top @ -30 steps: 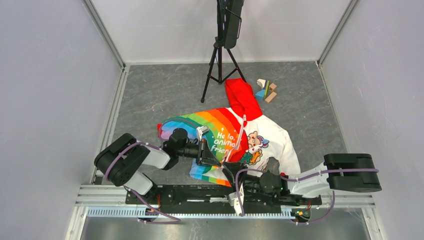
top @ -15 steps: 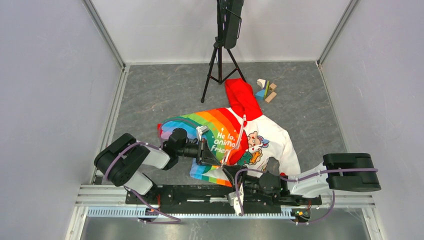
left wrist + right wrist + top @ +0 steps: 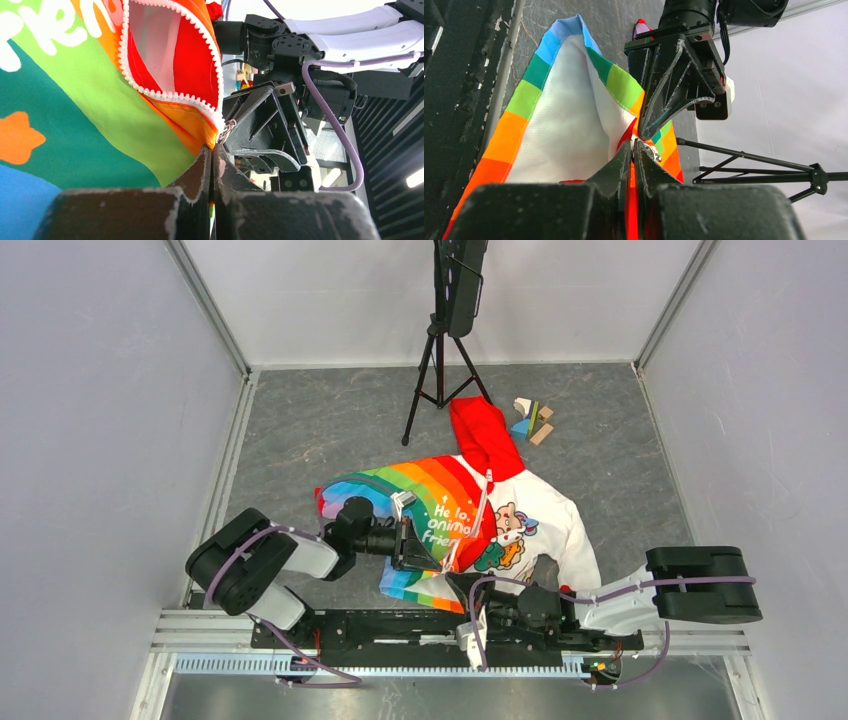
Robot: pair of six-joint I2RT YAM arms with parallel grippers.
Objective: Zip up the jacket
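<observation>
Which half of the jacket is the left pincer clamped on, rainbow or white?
The rainbow half, the one with white lettering: the left pincer is shut on its zipper edge. The white cartoon half lies beyond it.

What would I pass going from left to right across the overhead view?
Left arm → the jacket, its rainbow half then its white half → right arm.

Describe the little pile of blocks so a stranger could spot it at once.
Find the black tripod at the far edge of the table. Right of it lies the red jacket hood; the blocks sit just right of the hood's tip. They're the only small tan, blue and white pieces there.
</observation>
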